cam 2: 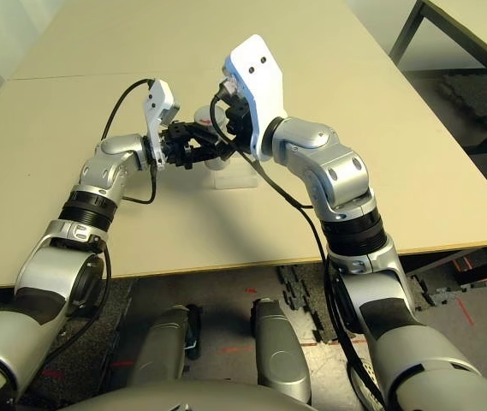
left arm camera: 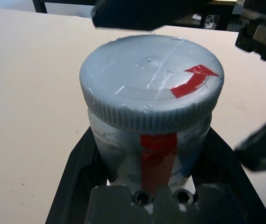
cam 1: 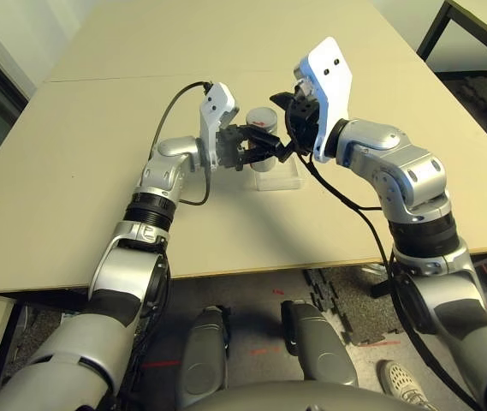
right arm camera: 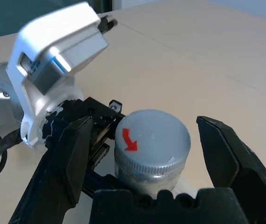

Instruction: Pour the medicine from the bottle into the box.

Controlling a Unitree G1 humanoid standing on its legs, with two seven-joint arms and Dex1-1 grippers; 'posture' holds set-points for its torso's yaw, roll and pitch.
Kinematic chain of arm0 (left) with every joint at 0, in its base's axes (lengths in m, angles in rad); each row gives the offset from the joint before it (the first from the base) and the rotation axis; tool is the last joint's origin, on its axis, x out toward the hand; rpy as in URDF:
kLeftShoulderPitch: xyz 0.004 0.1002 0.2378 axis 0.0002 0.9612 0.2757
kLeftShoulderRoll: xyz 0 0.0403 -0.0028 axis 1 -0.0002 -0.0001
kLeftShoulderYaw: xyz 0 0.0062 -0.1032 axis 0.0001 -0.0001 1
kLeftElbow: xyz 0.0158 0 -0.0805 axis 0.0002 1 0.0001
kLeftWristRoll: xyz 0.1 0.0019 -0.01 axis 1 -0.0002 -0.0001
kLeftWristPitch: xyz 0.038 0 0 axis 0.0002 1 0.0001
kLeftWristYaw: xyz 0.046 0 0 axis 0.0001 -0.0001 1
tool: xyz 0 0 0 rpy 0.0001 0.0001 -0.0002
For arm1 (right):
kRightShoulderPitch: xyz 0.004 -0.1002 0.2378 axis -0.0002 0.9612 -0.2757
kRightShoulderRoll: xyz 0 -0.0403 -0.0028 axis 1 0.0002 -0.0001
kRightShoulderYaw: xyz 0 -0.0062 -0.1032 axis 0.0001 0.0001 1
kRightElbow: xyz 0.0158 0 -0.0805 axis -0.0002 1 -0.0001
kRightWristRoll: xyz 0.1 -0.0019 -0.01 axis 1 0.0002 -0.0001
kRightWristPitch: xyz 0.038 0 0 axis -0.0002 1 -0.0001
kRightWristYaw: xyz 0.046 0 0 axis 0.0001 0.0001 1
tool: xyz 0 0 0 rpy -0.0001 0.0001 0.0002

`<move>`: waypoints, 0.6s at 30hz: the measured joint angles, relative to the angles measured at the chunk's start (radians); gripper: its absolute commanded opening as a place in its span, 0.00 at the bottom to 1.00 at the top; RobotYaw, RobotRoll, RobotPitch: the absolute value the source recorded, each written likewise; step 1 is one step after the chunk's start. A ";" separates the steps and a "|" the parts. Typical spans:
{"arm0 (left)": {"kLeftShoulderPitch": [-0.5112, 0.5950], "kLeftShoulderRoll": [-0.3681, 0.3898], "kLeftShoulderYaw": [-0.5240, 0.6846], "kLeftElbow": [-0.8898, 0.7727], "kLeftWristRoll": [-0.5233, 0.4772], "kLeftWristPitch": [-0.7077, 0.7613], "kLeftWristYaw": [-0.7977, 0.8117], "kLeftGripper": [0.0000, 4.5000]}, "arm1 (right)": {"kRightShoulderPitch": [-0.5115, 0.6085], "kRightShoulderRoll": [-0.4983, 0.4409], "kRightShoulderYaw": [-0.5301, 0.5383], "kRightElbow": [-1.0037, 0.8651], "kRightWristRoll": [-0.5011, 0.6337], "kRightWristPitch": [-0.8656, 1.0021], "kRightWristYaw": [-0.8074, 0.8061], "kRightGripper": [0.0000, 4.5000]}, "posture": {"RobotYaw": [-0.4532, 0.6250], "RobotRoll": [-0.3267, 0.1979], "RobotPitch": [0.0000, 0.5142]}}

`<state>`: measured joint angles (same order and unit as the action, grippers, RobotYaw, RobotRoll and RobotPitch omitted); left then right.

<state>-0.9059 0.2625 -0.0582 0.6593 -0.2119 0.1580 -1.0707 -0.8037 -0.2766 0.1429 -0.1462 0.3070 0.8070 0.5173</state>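
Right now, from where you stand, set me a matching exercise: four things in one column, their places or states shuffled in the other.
1. Round grey cap
2. Left pincer
3. Clear plastic box
4. Right pincer

A. Open, its black fingers on either side of the cap
B. Resting on the beige table
C. On the bottle, marked with a red arrow
D. Closed around the silver-grey cylindrical bottle

Pairs: 1-C, 2-D, 3-B, 4-A

Silver forearms (cam 1: 127,291) with black ribbed rings (cam 1: 151,210) behind the jaws — white rounded plates (cam 1: 218,110) with paired dark screws just beside them — black cables (cam 1: 346,199) looping nearby, and two angular black fingers (right arm camera: 231,161) per gripper.
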 measured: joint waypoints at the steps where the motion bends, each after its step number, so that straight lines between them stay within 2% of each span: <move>1: 0.000 0.000 0.000 -0.006 0.000 0.000 0.000 0.57 | 0.001 0.000 0.000 0.000 0.000 0.000 0.000 1.00 | 0.26 0.62 0.26; 17: 0.013 0.000 0.000 -0.028 -0.001 0.016 -0.005 0.56 | 0.005 0.009 0.000 0.003 0.000 0.000 -0.007 1.00 | 0.26 0.62 0.28; 18: 0.014 0.001 0.000 -0.028 -0.001 0.017 -0.006 0.56 | 0.005 0.009 0.000 0.003 0.000 -0.001 -0.008 0.97 | 0.26 0.62 0.28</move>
<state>-0.8919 0.2631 -0.0585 0.6312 -0.2129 0.1750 -1.0762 -0.7985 -0.2676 0.1428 -0.1436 0.3067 0.8062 0.5093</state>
